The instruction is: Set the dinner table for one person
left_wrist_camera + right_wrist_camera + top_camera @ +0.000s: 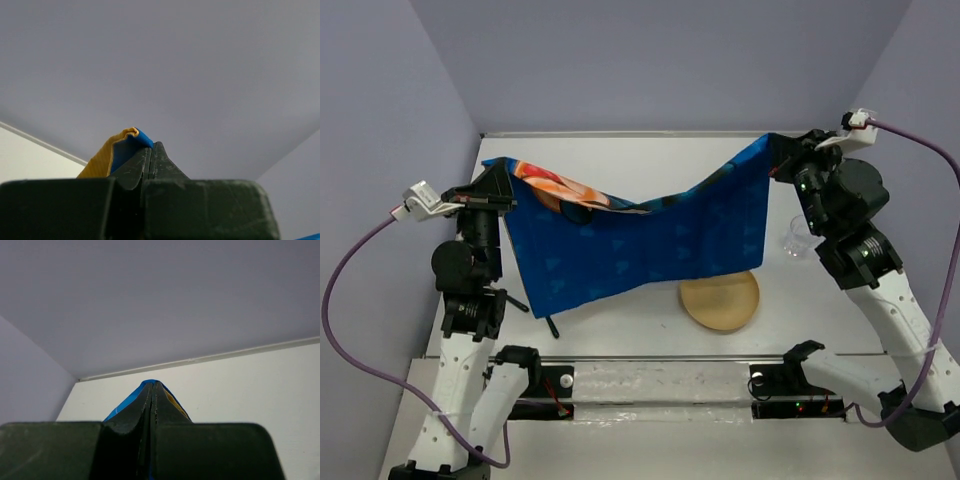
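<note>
A blue cartoon-printed cloth mat (650, 240) hangs in the air, stretched between my two grippers above the white dinner table (620, 150). My left gripper (505, 172) is shut on the mat's left corner, which shows as a blue and yellow fold (120, 150) in the left wrist view. My right gripper (778, 150) is shut on the right corner, whose blue edge (127, 402) pokes out beside the fingers. A tan round plate (720, 300) lies on the table, partly hidden behind the mat's lower edge. A clear glass (797, 238) stands to the right.
A black utensil (552, 325) lies below the mat's lower left corner, mostly hidden. A clear rail with black clamps (670, 385) runs along the near edge. Purple walls close in the table at the back and sides.
</note>
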Robot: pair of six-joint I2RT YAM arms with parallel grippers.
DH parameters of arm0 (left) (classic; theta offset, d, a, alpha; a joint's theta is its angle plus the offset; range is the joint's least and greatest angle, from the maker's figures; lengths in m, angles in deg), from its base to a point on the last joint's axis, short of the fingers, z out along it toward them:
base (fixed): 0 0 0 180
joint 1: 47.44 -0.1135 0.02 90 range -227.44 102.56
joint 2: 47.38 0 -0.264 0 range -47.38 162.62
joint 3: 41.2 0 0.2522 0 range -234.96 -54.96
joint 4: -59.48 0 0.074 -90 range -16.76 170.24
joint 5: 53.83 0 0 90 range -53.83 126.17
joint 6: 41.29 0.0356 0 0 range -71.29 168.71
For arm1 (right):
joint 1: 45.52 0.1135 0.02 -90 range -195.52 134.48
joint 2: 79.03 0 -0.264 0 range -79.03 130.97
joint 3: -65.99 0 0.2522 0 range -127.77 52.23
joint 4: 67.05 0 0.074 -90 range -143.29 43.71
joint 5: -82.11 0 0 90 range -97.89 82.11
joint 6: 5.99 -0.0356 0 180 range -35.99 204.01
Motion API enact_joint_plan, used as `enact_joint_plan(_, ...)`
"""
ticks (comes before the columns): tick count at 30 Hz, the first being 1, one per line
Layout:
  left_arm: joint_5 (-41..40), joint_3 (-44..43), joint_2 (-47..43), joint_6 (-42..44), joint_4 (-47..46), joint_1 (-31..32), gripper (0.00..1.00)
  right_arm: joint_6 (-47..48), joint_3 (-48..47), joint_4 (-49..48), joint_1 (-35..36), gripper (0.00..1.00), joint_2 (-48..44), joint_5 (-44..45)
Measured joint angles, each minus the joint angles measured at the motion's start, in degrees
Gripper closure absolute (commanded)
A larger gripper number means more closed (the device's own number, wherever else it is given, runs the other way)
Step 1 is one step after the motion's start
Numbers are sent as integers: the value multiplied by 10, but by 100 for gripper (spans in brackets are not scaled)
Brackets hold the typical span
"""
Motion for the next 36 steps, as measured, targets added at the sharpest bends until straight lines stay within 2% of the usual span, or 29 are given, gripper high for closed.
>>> enact_joint_plan(5, -1, -31, 62, 14, 11, -11, 100, 27, -47, 21, -10, 100, 55, 14)
enact_joint_plan(8, 15, -65, 135, 14, 16, -25, 100, 34, -103, 26, -48, 100, 136, -8)
enact_joint_plan(14, 70, -216, 336, 6, 49, -73, 100, 22, -237, 46, -134, 100, 301, -86)
enact_joint_plan(17, 90, -284, 403, 4, 68, -89, 100, 9, -323, 76, -173, 100, 376, -123)
enact_joint_plan(21, 108, -347, 428, 5, 100, -94, 100, 0, -381, 101, -196, 100, 409, -153)
enact_joint_plan(24, 117, -370, 420, 11, 90, -95, 100, -6, -388, 103, -200, 100, 394, -168)
enact_joint_plan(26, 119, -368, 406, 13, 89, -96, 100, -7, -374, 103, -200, 100, 373, -172)
enact_joint_plan(28, 125, -332, 383, 13, 56, -96, 100, -10, -312, 68, -200, 100, 330, -179)
enact_joint_plan(32, 133, -155, 308, -3, -1, -96, 100, -18, -135, 26, -200, 100, 242, -183)
enact_joint_plan(36, 133, 21, 299, -30, -30, -96, 100, -31, 26, -23, -201, 100, 241, -182)
